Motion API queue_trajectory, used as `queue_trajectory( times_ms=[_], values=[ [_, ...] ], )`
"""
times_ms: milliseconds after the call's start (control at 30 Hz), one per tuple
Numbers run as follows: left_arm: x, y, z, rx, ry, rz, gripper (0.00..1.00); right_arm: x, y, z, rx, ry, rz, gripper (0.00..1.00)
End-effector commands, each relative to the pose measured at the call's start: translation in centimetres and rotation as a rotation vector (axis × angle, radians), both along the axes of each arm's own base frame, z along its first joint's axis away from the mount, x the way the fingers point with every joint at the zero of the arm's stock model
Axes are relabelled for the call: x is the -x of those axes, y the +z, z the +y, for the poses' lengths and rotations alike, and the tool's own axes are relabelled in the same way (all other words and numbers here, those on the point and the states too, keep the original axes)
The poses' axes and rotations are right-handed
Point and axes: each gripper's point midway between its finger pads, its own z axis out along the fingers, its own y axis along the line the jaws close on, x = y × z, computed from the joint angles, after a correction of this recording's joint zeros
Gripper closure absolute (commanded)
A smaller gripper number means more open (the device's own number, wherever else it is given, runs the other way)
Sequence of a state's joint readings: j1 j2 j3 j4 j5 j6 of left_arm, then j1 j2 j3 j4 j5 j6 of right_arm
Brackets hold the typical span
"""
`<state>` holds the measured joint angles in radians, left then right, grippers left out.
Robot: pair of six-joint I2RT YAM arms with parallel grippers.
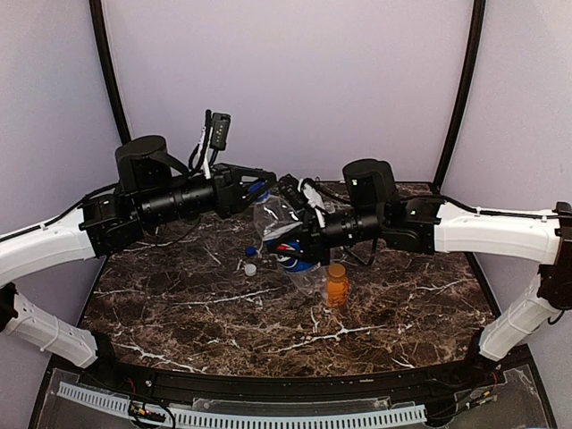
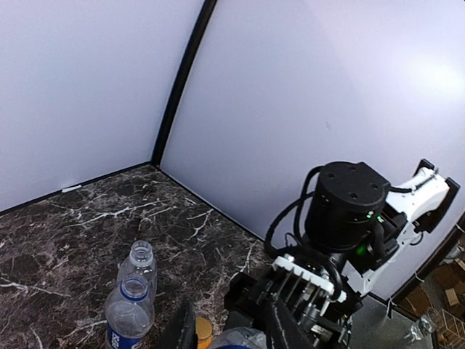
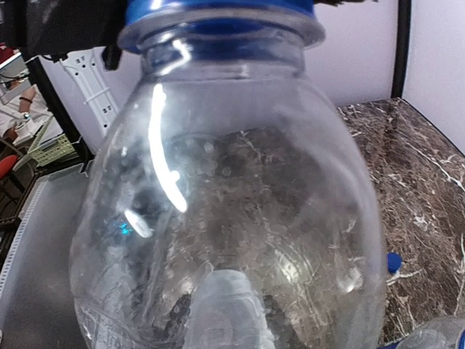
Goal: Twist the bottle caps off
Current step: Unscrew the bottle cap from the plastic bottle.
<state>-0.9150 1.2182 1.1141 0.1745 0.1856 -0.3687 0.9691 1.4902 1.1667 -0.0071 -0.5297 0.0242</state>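
A clear Pepsi bottle (image 1: 290,253) hangs tilted above the table, and my right gripper (image 1: 302,239) is shut on its body. It fills the right wrist view, where a pale finger pad (image 3: 232,313) shows through the plastic. My left gripper (image 1: 261,189) is shut on its blue cap (image 3: 218,11), with the dark fingers (image 2: 182,331) either side of the bottle's top. A short orange bottle (image 1: 337,284) stands capped just right of it. Two uncapped bottles stand together: a clear unlabelled one (image 2: 142,258) and a blue-labelled one (image 2: 129,313).
A loose blue cap (image 1: 251,251) and a loose white cap (image 1: 250,268) lie on the dark marble table (image 1: 179,313), left of the held bottle. The right arm's wrist (image 2: 349,211) sits close in front of the left gripper. Grey walls close the back.
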Motion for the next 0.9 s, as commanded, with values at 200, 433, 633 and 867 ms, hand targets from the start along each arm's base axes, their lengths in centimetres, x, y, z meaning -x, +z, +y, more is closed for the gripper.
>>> queue_trajectory(
  times_ms=[200, 433, 633, 867],
  values=[
    [-3.9, 0.3, 3.4, 0.025, 0.359, 0.079, 0.83, -4.7, 2.6, -1.9, -0.047, -0.292, -0.097, 0.96],
    [-1.3, 3.6, 4.1, 0.103, 0.242, -0.063, 0.35, -0.9, 3.2, -1.1, -0.083, -0.065, -0.086, 0.96],
    [2.6, 5.5, 3.4, 0.086, -0.003, -0.185, 0.25, 2.7, 3.7, -0.9, -0.111, 0.157, -0.05, 0.95],
    [7.2, 6.2, 2.3, 0.055, -0.282, -0.295, 0.27, 5.9, 4.5, -0.8, -0.151, 0.371, 0.013, 0.94]
  ],
)
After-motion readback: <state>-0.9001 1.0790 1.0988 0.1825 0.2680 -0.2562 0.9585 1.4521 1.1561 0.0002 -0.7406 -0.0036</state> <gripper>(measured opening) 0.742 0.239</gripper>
